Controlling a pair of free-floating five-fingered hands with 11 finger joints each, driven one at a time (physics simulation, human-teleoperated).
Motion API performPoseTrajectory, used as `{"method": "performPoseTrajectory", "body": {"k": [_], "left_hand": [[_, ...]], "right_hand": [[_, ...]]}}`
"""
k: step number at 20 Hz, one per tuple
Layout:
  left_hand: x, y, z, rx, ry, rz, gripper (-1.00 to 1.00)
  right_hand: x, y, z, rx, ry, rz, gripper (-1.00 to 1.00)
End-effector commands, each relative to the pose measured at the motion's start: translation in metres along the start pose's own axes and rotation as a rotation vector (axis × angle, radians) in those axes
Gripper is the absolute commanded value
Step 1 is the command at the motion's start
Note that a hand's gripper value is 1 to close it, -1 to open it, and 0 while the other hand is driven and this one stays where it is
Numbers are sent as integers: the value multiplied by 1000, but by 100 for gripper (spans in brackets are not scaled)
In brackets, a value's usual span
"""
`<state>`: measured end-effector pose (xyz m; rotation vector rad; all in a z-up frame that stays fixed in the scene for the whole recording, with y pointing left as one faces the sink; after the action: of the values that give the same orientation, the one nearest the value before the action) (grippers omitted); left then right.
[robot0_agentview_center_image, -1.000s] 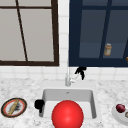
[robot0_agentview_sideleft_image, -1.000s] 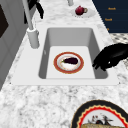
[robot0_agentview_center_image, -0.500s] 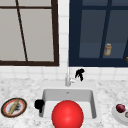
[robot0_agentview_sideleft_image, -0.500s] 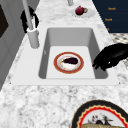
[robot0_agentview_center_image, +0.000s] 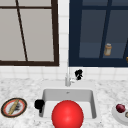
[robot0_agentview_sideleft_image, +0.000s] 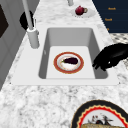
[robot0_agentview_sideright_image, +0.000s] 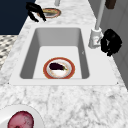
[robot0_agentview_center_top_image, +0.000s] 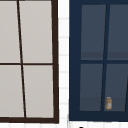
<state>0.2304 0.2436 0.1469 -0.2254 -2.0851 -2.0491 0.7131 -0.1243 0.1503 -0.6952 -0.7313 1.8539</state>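
**Sink check: both hands off the plate**

Your sink (robot0_agentview_sideleft_image: 50, 35) has the plate (robot0_agentview_sideleft_image: 68, 62) with an eggplant (robot0_agentview_sideleft_image: 70, 60) on its floor. Your left hand (robot0_agentview_sideleft_image: 111, 57) hovers over the front rim, fingers curled on nothing, near the plate. Your right hand (robot0_agentview_sideright_image: 110, 42) sits clenched beside the faucet (robot0_agentview_sideright_image: 96, 35).

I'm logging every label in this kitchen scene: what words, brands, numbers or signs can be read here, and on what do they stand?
No text can be read anywhere.
The small jar behind the dark cabinet glass bears a pale label, too blurred to read.
The patterned plate on the counter has dark marks on its face, too blurred to tell whether they are letters.
The faucet and sink carry no marks.
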Motion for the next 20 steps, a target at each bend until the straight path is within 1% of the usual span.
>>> {"method": "performPoseTrajectory", "body": {"k": [1,2,3,5,6,7,9,10,11,12,17,19,20], "left_hand": [[0,0,0,0,0,0,0],[0,0,0,0,0,0,0],[0,0,0,0,0,0,0],[0,0,0,0,0,0,0],[0,0,0,0,0,0,0],[0,0,0,0,0,0,0],[0,0,0,0,0,0,0],[0,0,0,0,0,0,0],[0,0,0,0,0,0,0],[0,0,0,0,0,0,0],[0,0,0,0,0,0,0],[0,0,0,0,0,0,0],[0,0,0,0,0,0,0]], "right_hand": [[17,0,4,-35,68,-7,100],[20,-2,4,-17,51,-22,100],[21,-6,4,2,44,-20,100],[18,-11,13,11,35,-5,100],[13,-6,21,3,21,7,100],[8,1,28,-34,21,11,100],[10,7,31,-56,23,-2,100],[9,3,29,-55,18,-17,100],[10,-1,26,-46,20,-33,100],[11,-4,23,-44,22,-38,100],[18,-12,9,-32,61,-33,100],[22,-13,9,-21,74,-23,100],[19,-8,14,-25,74,-6,100]]}}
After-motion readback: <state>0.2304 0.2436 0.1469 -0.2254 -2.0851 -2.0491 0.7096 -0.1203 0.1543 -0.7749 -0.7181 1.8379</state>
